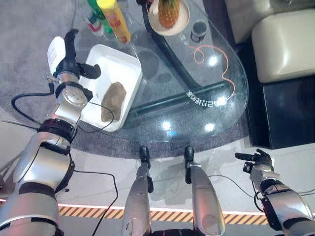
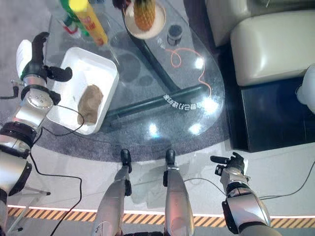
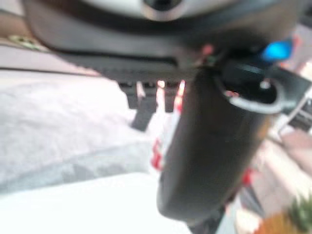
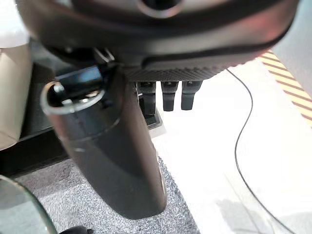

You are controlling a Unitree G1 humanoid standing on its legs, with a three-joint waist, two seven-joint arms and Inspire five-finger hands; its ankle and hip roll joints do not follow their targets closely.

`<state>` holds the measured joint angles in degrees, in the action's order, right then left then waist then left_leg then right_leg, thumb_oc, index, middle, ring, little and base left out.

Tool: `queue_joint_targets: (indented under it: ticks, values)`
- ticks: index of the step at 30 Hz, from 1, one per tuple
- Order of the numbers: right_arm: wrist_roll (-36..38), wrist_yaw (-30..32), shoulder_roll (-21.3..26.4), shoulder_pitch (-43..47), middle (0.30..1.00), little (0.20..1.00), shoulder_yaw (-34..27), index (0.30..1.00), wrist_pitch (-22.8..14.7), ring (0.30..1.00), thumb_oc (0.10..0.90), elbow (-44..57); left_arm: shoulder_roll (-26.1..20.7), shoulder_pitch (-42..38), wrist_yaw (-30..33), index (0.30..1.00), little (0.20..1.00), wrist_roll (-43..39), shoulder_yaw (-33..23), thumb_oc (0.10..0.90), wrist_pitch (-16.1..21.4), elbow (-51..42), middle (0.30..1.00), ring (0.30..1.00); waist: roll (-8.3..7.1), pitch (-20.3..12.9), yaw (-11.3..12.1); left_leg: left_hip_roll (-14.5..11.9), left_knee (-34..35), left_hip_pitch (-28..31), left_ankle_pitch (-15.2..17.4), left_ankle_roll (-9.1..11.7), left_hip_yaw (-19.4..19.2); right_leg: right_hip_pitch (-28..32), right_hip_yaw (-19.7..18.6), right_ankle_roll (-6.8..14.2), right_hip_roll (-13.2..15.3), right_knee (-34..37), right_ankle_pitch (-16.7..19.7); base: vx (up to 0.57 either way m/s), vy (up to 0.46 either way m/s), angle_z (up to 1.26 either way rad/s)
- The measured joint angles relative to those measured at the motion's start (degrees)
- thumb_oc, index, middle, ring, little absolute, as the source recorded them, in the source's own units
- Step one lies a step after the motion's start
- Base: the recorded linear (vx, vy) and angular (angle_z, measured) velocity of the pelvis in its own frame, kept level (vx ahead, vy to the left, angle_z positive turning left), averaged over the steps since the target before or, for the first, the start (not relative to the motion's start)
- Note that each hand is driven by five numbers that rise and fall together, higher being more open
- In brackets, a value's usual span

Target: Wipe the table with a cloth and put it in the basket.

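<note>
The brown cloth (image 1: 112,101) is lying crumpled inside the white basket (image 1: 129,65) at the left of the frame, on the glass desk (image 1: 231,93). The left hand (image 1: 66,51) is hovering at the basket's left rim, fingers relaxed, gripping nothing. The right hand (image 1: 259,160) is hanging empty at lower right, fingers loosely straight. Pulling back, the left hand would be moving away from the bottles (image 1: 110,17). White lettering on the desk's glass top is showing, unreadable.

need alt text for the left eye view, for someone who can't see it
A brown cloth lies in a white basket at the left end of a glass table, with the robot's left hand open beside the basket. The right hand hangs open over the floor; a yellow bottle and a pineapple stand at the table's far side.
</note>
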<state>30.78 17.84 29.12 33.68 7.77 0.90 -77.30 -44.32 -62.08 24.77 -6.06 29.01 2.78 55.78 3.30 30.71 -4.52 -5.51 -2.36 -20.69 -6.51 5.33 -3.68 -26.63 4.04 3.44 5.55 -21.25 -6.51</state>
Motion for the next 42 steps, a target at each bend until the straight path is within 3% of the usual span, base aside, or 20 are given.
queue_joint_targets:
  ticks: [6,8,9,11,18,21,22,23,24,25,28,30,35,42]
  values:
    - [-4.56,-2.8,0.16,-5.88,0.9,0.9,-1.31,0.9,0.01,0.9,0.8,-0.4,-3.12,2.82,0.72,0.9,0.9,-2.32,-4.33,0.8,1.41,-3.06,0.9,0.9,0.81,-1.94,1.55,-0.11,3.18,4.96,-0.28,-0.46,-0.36,5.78,0.06,0.35,-0.31,4.89,1.5,0.07,-0.015,-0.03]
    - [-6.29,-4.38,-0.19,-7.99,0.9,0.9,-2.25,0.9,-0.03,0.9,0.8,-0.22,-4.35,6.93,0.78,0.9,0.9,-2.54,-8.46,0.8,2.05,-4.52,0.9,0.9,0.97,-1.95,1.47,-0.01,4.31,8.9,-0.56,-0.71,-0.39,10.58,0.16,0.78,-0.3,8.06,2.34,0.19,-0.013,-0.07]
    - [-7.05,-5.17,-0.36,-10.34,0.9,0.9,-2.53,0.9,-0.16,0.9,0.8,0.0,-4.2,11.28,0.74,0.9,0.9,-2.62,-10.21,0.8,2.94,-5.28,0.9,0.9,1.36,-3.4,1.13,-0.05,5.81,11.75,-0.55,-0.71,-0.38,14.04,0.31,1.11,-0.46,10.91,2.88,0.17,-0.001,-0.04]
    - [-8.3,-5.75,-0.35,-14.09,0.9,0.9,-2.64,0.9,-0.07,0.9,0.8,-0.36,-3.73,16.25,0.66,0.9,0.9,-2.75,-10.36,0.8,3.36,-5.37,0.9,0.9,2.2,-8.79,1.3,0.01,7.2,11.73,-0.51,-0.66,-0.37,14.78,0.41,1.36,-0.49,13.75,3.26,0.14,0.004,0.05]
    - [-15.77,-11.48,-1.61,-20.63,0.9,0.9,-3.19,0.9,3.19,0.9,0.8,-1.78,-2.82,33.32,-3.29,0.9,0.9,-5.03,-19.79,0.8,2.84,-6.33,0.9,0.9,1.65,-14.59,1.54,0.53,7.26,17.06,-0.17,-0.15,0.03,26.49,1.96,1.6,-0.42,25.77,7.06,0.1,-0.006,0.06]
    - [-19.07,-13.49,-2.57,-22.94,0.9,0.9,-3.08,0.9,4.97,0.9,0.8,-2.2,1.28,42.04,-7.98,0.9,0.9,-7.01,-27.53,0.8,1.29,-5.32,0.9,0.9,1.38,-18.06,2.87,0.32,7.29,18.43,0.41,0.4,0.08,28.05,1.99,1.74,-0.63,26.17,6.87,0.09,-0.012,0.02]
    - [-19.49,-13.67,-2.64,-23.16,0.9,0.9,-3.03,0.9,5.13,0.9,0.8,-2.2,1.74,42.8,-8.53,0.9,0.9,-7.05,-27.73,0.8,0.99,-4.86,0.9,0.9,1.35,-18.28,2.87,0.37,7.29,18.71,0.41,0.4,0.11,28.32,2.01,1.8,-0.59,26.17,6.79,0.04,0.0,0.02]
    - [-19.49,-13.67,-2.64,-23.16,0.9,0.9,-3.03,0.9,5.13,0.9,0.8,-2.2,1.74,42.8,-8.53,0.9,0.9,-7.05,-27.73,0.8,0.99,-4.86,0.9,0.9,1.35,-18.28,2.87,0.37,7.29,18.71,0.41,0.4,0.11,28.32,2.01,1.8,-0.59,26.17,6.79,0.03,0.008,0.06]
    - [-20.71,-15.21,-3.04,-24.67,0.9,0.9,-2.08,0.9,6.25,0.9,0.8,-2.01,5.26,48.84,-12.29,0.9,0.9,-7.52,-27.93,0.8,-1.99,-1.44,0.9,0.9,1.22,-20.48,3.53,0.32,7.3,19.78,1.03,0.33,0.38,29.53,2.21,1.85,-0.63,26.23,6.55,0.02,0.007,0.07]
    - [-20.71,-15.52,-3.11,-25.63,0.9,0.9,-2.11,0.9,6.22,0.9,0.8,-2.03,6.67,50.03,-13.18,0.9,0.9,-7.68,-27.55,0.8,-3.23,-0.43,0.9,0.9,1.24,-21.34,4.01,0.11,7.32,19.67,1.97,-0.07,0.42,29.33,2.25,1.7,-0.66,26.37,6.23,0.04,0.019,0.1]
    - [-22.27,-16.89,-4.25,-26.7,0.9,0.9,-2.16,0.9,6.75,0.9,0.8,-2.15,10.06,54.8,-17.11,0.9,0.9,-6.8,-27.68,0.8,-3.2,5.14,0.9,0.9,0.71,-23.03,4.72,0.09,7.61,19.8,3.62,-0.27,1.2,29.94,3.16,1.51,-0.94,26.18,6.07,0.05,0.031,0.15]
    - [-23.97,-18.93,-5.07,-28.16,0.9,0.9,-2.1,0.9,7.13,0.9,0.8,-2.31,12.08,57.38,-21.5,0.9,0.9,-5.33,-27.37,0.8,-5.48,10.31,0.9,0.9,0.22,-24.78,4.9,0.24,7.73,20.01,3.76,-0.41,1.23,30.09,3.31,1.46,-0.5,26.19,5.98,0.04,0.041,0.05]
    - [-28.29,-20.51,-6.03,-29.88,0.9,0.9,-1.95,0.9,7.72,0.9,0.8,-2.7,18.6,61.21,-29.51,0.9,0.9,-1.75,-24.87,0.8,-5.46,19.24,0.9,0.9,0.83,-26.77,5.92,0.27,7.76,20.65,3.79,-0.42,1.22,30.71,3.41,1.44,0.06,26.5,6.0,0.01,0.038,0.02]
    - [-30.9,-21.14,-7.25,-30.17,0.9,0.9,-0.9,0.9,7.68,0.9,0.8,-2.72,26.95,62.53,-33.47,0.9,0.9,-1.91,-22.14,0.8,-5.24,19.24,0.9,0.9,1.03,-28.08,5.62,0.47,7.72,21.67,4.03,-0.92,1.14,31.71,3.28,1.7,0.18,26.5,5.81,0.0,0.001,-0.01]
